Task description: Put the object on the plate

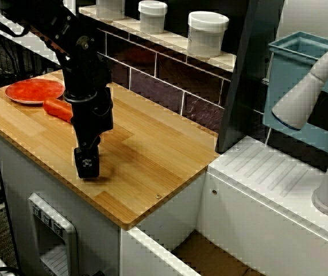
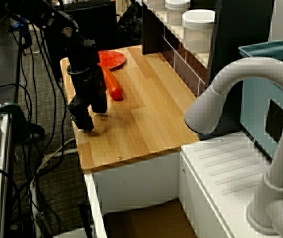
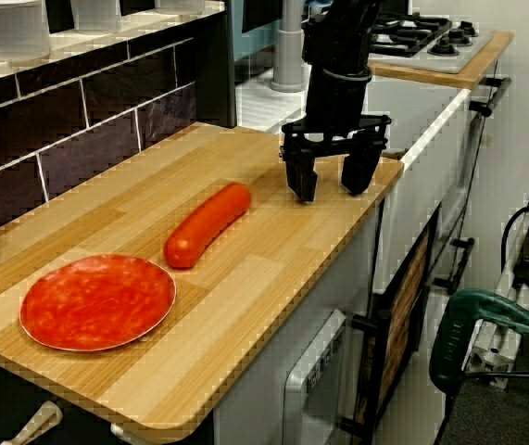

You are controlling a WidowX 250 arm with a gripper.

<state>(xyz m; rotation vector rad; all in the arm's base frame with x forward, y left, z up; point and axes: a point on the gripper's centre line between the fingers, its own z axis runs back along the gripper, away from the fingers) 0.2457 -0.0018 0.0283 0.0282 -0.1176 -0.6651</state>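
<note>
Glossy sausage-shaped object (image 3: 207,223) lies apparently just clear of flat round plate (image 3: 97,301).

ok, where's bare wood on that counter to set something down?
Free: the wide strip along the tiled back wall, and the front edge strip right of the plate. Also the far corner past the open end effector. Crowded: the plate end, where the sausage-shaped object lies just off the plate's rim, not touching it.

object (image 1: 57,108) | partly hidden behind arm (image 1: 86,86) | plate (image 2: 112,59) part-hidden likewise
</note>
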